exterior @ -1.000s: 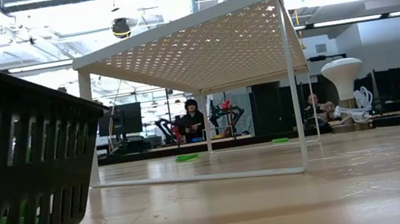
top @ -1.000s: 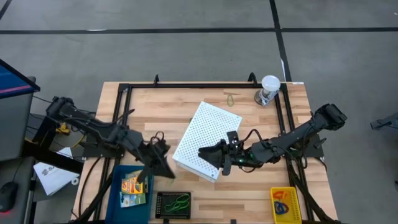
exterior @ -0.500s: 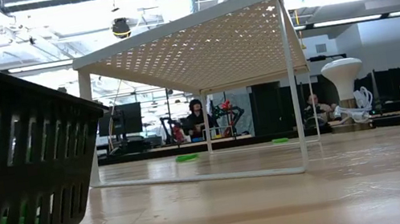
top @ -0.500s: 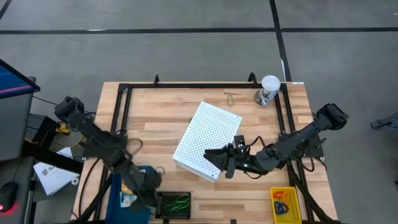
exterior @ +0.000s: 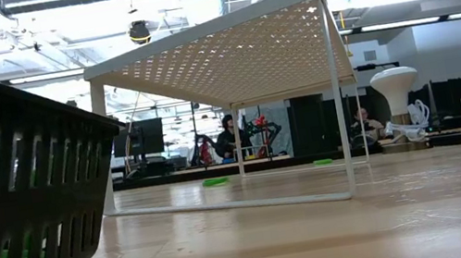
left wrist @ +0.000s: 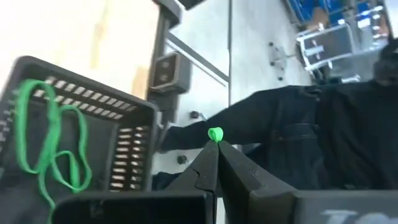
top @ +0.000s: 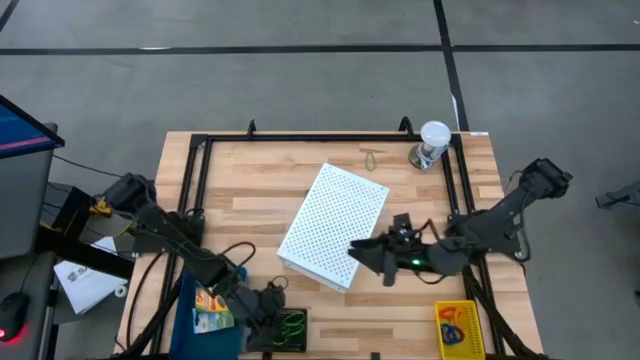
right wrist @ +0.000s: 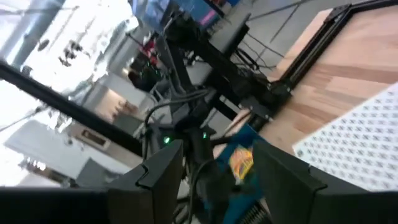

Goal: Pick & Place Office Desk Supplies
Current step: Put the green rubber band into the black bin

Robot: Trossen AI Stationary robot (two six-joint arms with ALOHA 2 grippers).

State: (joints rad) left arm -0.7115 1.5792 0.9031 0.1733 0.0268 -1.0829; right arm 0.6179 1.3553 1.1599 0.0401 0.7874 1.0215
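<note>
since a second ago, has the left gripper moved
Yes. The left gripper has swung from beside the white box toward the table's near edge, to the black basket.

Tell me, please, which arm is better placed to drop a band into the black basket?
Left: its gripper hangs right at the black basket, fingers pinching a green band. The right gripper is by the white perforated box.

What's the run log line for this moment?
left gripper: shut on green band, at black basket | right gripper: open, beside white box
</note>
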